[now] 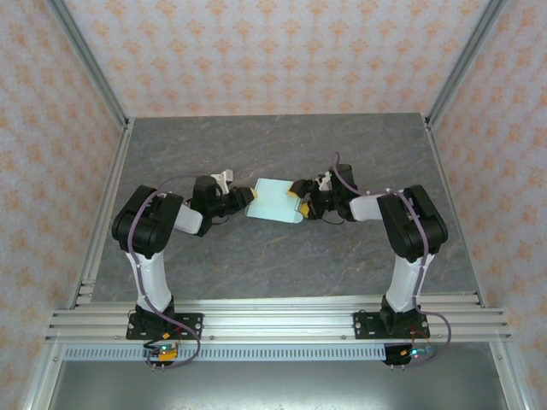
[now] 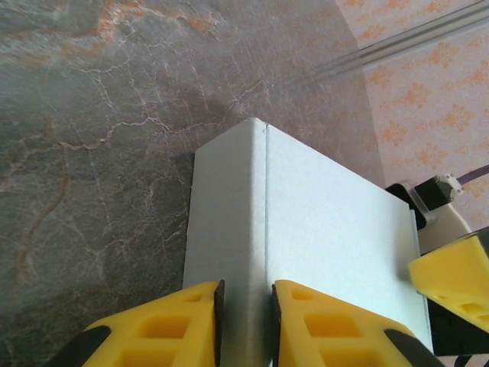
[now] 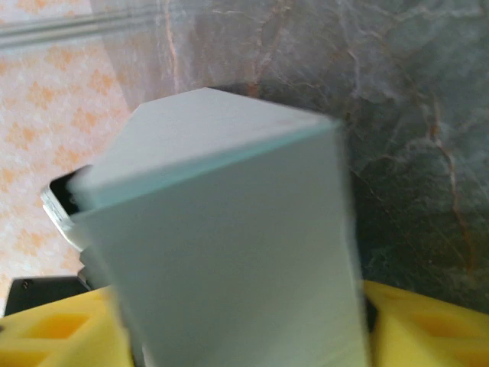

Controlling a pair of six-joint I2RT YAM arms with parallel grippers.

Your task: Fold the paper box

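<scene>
The paper box (image 1: 275, 200) is a pale mint-green flat rectangular box held just above the middle of the table between both arms. My left gripper (image 1: 248, 198) is at its left end. In the left wrist view, my left gripper (image 2: 246, 325) is shut on a narrow side panel of the box (image 2: 328, 229). My right gripper (image 1: 299, 205) is closing around the right end. In the blurred right wrist view the box (image 3: 229, 229) spans the whole gap of my right gripper (image 3: 244, 340), with a yellow finger at each side. A yellow right fingertip (image 2: 452, 271) shows at the box's far end.
The grey marbled table (image 1: 282, 154) lies under the box, with bare surface all around. Patterned walls and metal frame rails (image 1: 90, 77) close in the back and sides. An aluminium rail (image 1: 282, 325) at the near edge carries both arm bases.
</scene>
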